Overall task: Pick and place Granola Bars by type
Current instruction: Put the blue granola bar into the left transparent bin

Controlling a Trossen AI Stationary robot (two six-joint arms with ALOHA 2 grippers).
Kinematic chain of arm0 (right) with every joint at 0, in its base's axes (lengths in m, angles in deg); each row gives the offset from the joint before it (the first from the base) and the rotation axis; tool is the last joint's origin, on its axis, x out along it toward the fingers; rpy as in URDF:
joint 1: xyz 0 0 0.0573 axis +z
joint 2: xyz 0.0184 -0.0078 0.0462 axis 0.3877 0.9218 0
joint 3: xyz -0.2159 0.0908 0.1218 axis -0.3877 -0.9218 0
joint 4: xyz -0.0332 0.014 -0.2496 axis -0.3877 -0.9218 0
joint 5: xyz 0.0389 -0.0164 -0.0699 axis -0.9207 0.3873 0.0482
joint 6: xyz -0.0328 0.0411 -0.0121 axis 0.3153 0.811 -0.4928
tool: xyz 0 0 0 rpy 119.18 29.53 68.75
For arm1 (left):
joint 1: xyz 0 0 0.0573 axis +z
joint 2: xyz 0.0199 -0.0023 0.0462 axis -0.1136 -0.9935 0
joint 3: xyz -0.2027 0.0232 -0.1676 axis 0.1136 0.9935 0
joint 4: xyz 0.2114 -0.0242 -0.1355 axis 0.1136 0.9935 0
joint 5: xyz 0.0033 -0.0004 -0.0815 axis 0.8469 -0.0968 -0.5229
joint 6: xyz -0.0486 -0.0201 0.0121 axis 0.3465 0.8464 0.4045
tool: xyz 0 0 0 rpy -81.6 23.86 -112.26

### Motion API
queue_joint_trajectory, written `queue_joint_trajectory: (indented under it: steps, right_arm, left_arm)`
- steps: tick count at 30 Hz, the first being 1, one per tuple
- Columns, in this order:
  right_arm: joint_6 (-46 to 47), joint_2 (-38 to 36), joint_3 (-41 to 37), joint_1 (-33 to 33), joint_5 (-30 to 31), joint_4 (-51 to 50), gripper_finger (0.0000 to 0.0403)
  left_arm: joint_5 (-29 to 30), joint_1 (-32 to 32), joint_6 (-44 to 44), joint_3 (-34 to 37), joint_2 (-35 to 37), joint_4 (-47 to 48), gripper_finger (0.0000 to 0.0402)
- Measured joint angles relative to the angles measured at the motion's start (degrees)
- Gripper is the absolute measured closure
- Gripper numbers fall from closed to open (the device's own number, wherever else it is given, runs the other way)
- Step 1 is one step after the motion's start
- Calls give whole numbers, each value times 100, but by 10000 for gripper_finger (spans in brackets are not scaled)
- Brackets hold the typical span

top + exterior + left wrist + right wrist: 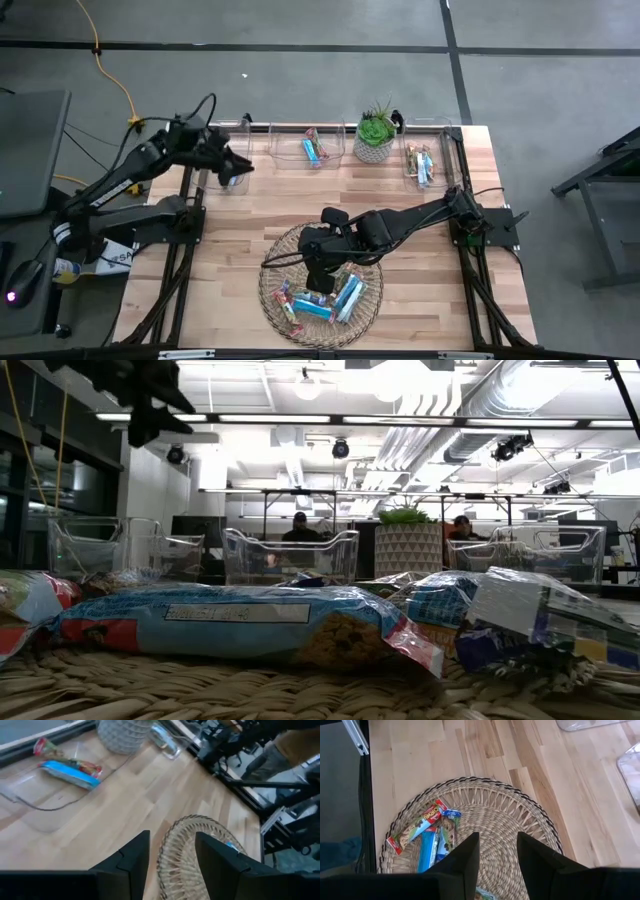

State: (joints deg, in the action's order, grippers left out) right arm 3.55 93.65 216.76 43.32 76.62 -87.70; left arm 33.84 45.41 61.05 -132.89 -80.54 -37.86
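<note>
Several granola bars point(322, 300) lie in a heap in the round woven basket point(275, 262) at the table's near middle; in the right wrist view blue ones and a tan one point(422, 837) lie near the basket's rim. My right gripper point(318, 272) hovers open above the basket point(520, 820), with nothing between its fingers point(497, 852). My left gripper point(238, 166) is open point(172, 855) above the far-left clear bin point(230, 180), holding nothing. A blue and a red bar point(313, 150) lie in the middle bin, and more bars point(421, 163) in the right bin.
Three clear bins stand along the table's far edge, with a potted plant point(375, 135) between the middle and right ones. In the low view the bars point(230, 625) fill the foreground, and people sit in the room behind. Bare wood lies between basket and bins.
</note>
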Motion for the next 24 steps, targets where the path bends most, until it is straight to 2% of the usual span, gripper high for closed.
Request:
queue_joint_trajectory:
  steps: [11,18,24]
  right_arm:
    - [-13,-113,0,0,162,-326,288]
    - [3,-385,-2,0,498,-771,288]
    - [-115,-846,-2,139,809,-928,289]
  left_arm:
    - [2073,-2231,889,0,876,-76,248]
    - [3122,-3364,1261,4,899,44,248]
    - [3907,-4054,1401,9,907,16,248]
